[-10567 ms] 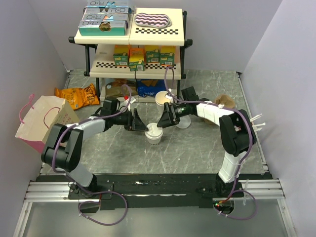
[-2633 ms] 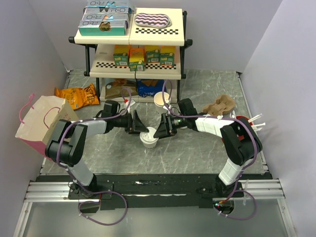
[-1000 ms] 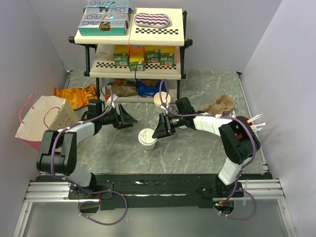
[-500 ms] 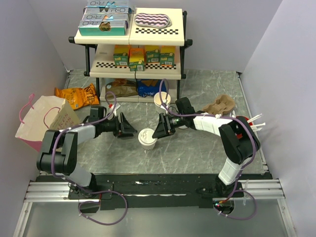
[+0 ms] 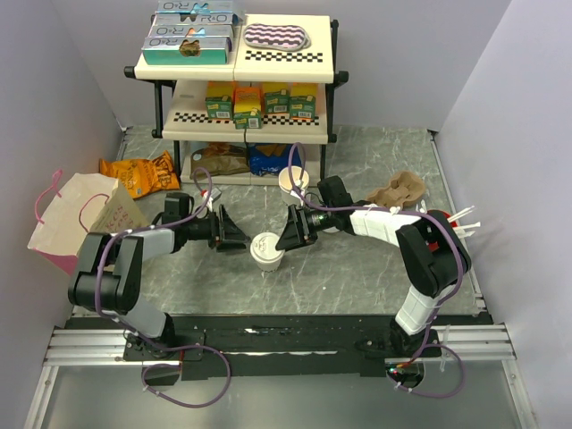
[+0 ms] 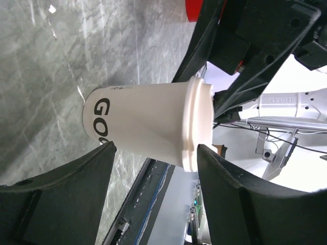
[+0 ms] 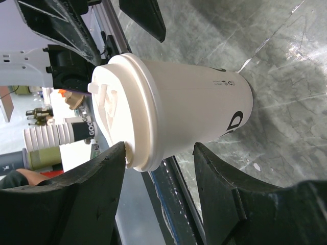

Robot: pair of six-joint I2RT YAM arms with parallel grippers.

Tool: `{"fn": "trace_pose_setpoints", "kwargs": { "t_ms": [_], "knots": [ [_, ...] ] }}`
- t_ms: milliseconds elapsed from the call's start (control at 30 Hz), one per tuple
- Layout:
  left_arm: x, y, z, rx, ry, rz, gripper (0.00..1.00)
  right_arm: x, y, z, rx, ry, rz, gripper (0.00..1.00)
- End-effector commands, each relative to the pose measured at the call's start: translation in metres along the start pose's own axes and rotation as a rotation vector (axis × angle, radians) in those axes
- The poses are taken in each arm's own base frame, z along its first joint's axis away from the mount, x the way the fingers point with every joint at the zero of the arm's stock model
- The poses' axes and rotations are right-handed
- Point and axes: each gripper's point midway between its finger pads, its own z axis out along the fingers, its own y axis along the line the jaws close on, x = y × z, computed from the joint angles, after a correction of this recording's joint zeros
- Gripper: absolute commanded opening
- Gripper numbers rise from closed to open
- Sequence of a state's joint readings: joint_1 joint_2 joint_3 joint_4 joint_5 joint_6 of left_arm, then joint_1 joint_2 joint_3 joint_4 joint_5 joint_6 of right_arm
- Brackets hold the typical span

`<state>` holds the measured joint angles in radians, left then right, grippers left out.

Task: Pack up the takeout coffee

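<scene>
On the table (image 5: 357, 268), the lid is on but packing looks hardly begun: the paper bag (image 5: 80, 219) lies far left, well apart from the coffee cup (image 5: 265, 250), which stands upright mid-table. The left gripper (image 5: 241, 239) and right gripper (image 5: 285, 239), both spread, flank it without pinching. The left arm (image 5: 152, 239) lies between cup and bag; the shelf (image 5: 281, 55), cardboard tray (image 5: 398, 190) and cup stack (image 5: 293, 179) stand behind

Tabletop (image 5: 357, 268): grey marble-pattern surface, evenly lit. Plain pale walls (image 5: 500, 107) enclose its left, far and right edges. A black-framed shelf rack (image 5: 188, 73) with cream shelves stands at the far edge.

Left pincer (image 5: 241, 241) has returned beside the coffee (image 5: 265, 250).
</scene>
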<state>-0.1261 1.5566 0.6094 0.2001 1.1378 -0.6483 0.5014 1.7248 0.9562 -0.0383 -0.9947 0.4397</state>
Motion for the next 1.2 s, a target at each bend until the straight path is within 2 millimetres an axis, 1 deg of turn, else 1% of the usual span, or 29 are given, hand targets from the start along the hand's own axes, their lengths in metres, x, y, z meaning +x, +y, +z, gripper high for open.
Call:
{"fn": "trace_pose_setpoints", "kwargs": {
  "t_ms": [0,133,267,300,333,367,400,433,500,533,600,700,767,867,933,967,1067,1167],
  "knots": [
    [0.001,-0.001,0.005,0.018,0.035,0.029,0.71,-0.003,-0.010,0.005,0.028,-0.002,-0.011,0.62],
    [0.001,-0.003,0.011,0.024,0.055,0.039,0.71,-0.003,-0.011,0.006,0.028,0.000,-0.008,0.62],
    [0.000,0.000,0.014,0.016,0.057,0.047,0.71,-0.004,-0.011,0.006,0.030,0.001,-0.008,0.62],
    [0.003,0.006,0.014,-0.010,0.064,0.021,0.70,-0.004,-0.012,0.006,0.029,0.000,-0.008,0.62],
    [0.001,0.009,0.016,-0.037,0.066,0.025,0.70,-0.003,-0.012,0.007,0.030,0.003,-0.004,0.62],
    [-0.002,0.020,0.017,-0.090,0.056,0.056,0.70,-0.003,-0.012,0.007,0.028,0.002,-0.003,0.62],
    [0.004,0.028,0.016,-0.121,0.073,0.024,0.69,-0.002,-0.013,0.007,0.030,0.004,0.002,0.62],
    [0.003,0.032,0.016,-0.150,0.074,0.024,0.68,-0.002,-0.014,0.007,0.032,0.005,0.003,0.62],
    [0.001,0.048,0.014,-0.227,0.064,0.043,0.67,-0.001,-0.016,0.008,0.038,0.007,0.004,0.61],
    [0.004,0.055,0.013,-0.269,0.074,0.024,0.66,-0.002,-0.017,0.008,0.043,0.007,0.007,0.61],
    [0.005,0.066,0.011,-0.323,0.073,0.032,0.65,-0.001,-0.018,0.008,0.048,0.007,0.005,0.61],
    [0.009,0.074,0.012,-0.389,0.080,0.051,0.63,0.001,-0.022,0.008,0.060,0.011,0.006,0.61],
    [0.014,0.075,0.016,-0.396,0.086,0.044,0.63,0.003,-0.023,0.008,0.065,0.017,0.011,0.61],
    [0.020,0.083,0.020,-0.430,0.096,0.013,0.62,0.005,-0.027,0.008,0.077,0.022,0.019,0.60],
    [0.019,0.088,0.021,-0.448,0.091,-0.011,0.61,0.004,-0.027,0.008,0.079,0.023,0.016,0.60],
    [0.021,0.093,0.021,-0.465,0.100,-0.034,0.61,0.003,-0.027,0.009,0.081,0.022,0.012,0.60],
    [0.022,0.096,0.022,-0.469,0.115,-0.054,0.61,0.002,-0.029,0.009,0.089,0.018,0.015,0.60],
    [0.017,0.095,0.023,-0.469,0.111,-0.039,0.61,0.003,-0.030,0.009,0.094,0.016,0.026,0.59]
  ]
}}
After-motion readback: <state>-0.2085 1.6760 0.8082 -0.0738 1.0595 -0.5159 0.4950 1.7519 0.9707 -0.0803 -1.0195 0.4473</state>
